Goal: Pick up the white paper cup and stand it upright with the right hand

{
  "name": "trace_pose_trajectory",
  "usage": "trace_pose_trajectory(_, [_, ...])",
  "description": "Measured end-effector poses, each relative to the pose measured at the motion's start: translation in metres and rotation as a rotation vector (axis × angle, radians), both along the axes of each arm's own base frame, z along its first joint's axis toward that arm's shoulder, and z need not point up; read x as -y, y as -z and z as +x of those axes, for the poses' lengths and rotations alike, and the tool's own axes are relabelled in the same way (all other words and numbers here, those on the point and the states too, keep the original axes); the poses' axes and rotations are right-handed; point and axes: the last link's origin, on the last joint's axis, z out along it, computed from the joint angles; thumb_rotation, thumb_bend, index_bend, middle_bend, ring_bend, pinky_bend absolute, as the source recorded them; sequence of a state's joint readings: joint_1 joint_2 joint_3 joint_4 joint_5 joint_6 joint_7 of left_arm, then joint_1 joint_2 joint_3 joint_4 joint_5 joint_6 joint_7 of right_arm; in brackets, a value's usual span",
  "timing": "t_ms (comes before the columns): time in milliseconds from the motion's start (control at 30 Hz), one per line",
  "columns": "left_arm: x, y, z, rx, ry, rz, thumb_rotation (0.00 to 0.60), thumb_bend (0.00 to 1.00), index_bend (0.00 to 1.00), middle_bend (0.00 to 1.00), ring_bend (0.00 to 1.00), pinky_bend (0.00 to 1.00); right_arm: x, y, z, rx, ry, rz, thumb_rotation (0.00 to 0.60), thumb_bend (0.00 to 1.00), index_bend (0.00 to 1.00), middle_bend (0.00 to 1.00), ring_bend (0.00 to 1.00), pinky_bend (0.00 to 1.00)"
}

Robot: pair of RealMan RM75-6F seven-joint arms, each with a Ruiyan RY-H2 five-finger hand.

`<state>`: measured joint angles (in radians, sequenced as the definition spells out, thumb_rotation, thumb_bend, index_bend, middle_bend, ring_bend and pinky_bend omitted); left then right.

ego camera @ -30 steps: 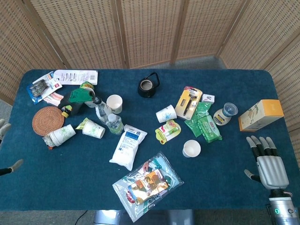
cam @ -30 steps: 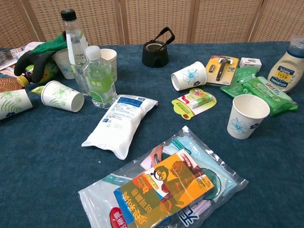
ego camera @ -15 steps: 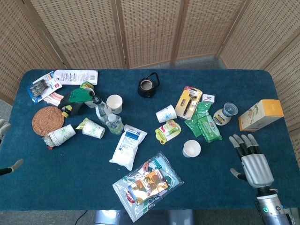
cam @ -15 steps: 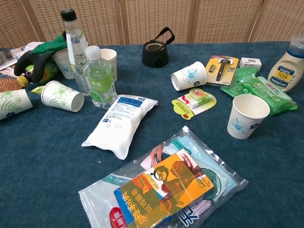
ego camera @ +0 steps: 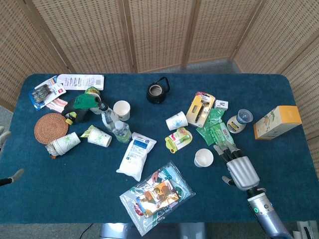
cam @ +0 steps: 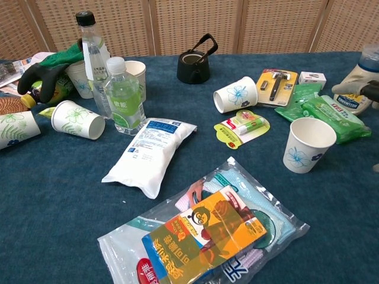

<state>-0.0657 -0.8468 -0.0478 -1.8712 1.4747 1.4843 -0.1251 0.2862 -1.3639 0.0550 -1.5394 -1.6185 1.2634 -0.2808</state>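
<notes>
A white paper cup with a blue flower print lies on its side near the table's middle, its mouth facing right in the chest view. A second, similar cup stands upright in front of it and to the right. My right hand hovers just right of the upright cup, fingers spread and holding nothing. Only its fingertips enter the chest view at the right edge. Of my left hand, only two fingertips show at the far left edge, held apart and empty.
Green wipe packs, a sauce bottle and a yellow box lie beyond the right hand. A lip-balm card sits beside the lying cup. A white pouch, a snack bag, bottles and more cups fill the left.
My right hand has moved left from the table's right edge to just beside the upright cup, fingers still spread. The cups and the left hand have not moved.
</notes>
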Motion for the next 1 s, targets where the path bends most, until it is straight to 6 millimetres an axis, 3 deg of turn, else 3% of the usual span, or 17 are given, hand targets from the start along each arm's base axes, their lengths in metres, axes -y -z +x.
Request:
trace_pose_trajectory(400, [-0.001, 0.002, 0.000, -0.005, -0.006, -0.005, 0.600, 0.24, 0.00, 0.00, 0.00, 0.00, 0.022, 0.025, 0.022, -0.031, -0.003, 0.060, 0.600, 0.06, 0.04, 0.06, 0.00, 0.27])
trace_pose_trajectory(1000, [-0.002, 0.001, -0.002, -0.004, -0.016, -0.002, 0.600, 0.24, 0.00, 0.00, 0.00, 0.00, 0.032, 0.047, 0.033, 0.021, -0.005, 0.096, 0.600, 0.19, 0.29, 0.30, 0.15, 0.28])
